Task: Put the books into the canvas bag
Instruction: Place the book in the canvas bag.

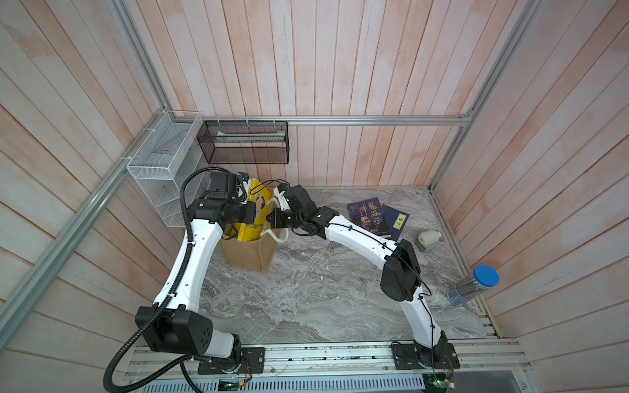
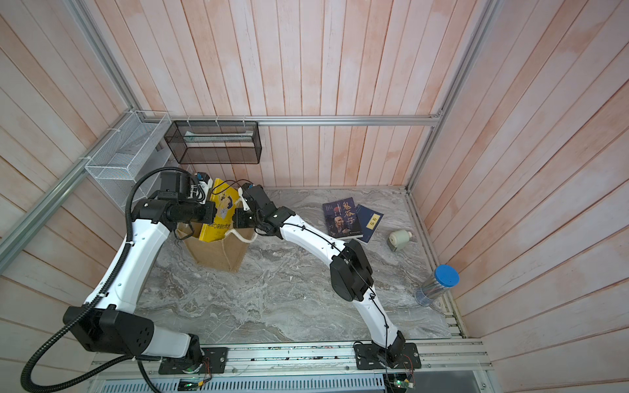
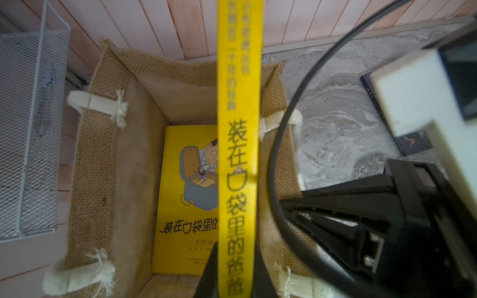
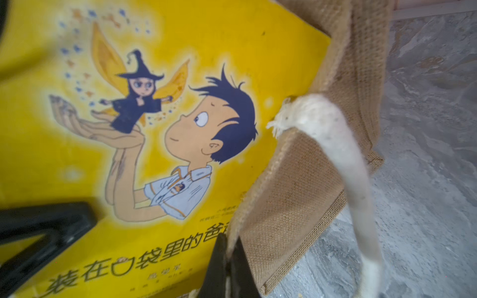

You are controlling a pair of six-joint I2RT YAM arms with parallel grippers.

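My left gripper (image 3: 235,274) is clamped on the spine edge of a yellow cartoon book (image 3: 238,144), spine toward the wrist camera. The book stands on edge over the open canvas bag (image 3: 95,167). In both top views its lower part is down inside the bag mouth and its upper part sticks out above the rim, leaning slightly. My right gripper (image 4: 227,268) is pinched shut on the bag's burlap rim, with the fabric edge running between the fingers, just beside a white rope handle (image 4: 343,160). The boy-and-witch cover fills the right wrist view. A second yellow book (image 3: 185,201) lies flat on the bag floor, cover up. The bag stands upright on the marble table (image 1: 323,289), at its far left corner near the white wire basket (image 1: 160,163). Two more books are out on the table, well apart from the bag toward the far right. The dark portrait book (image 1: 369,217) lies partly over the navy book (image 1: 396,221) with the yellow label. Nearer the right edge are a small white roll (image 1: 429,238) and a clear tube with blue cap (image 1: 474,284).
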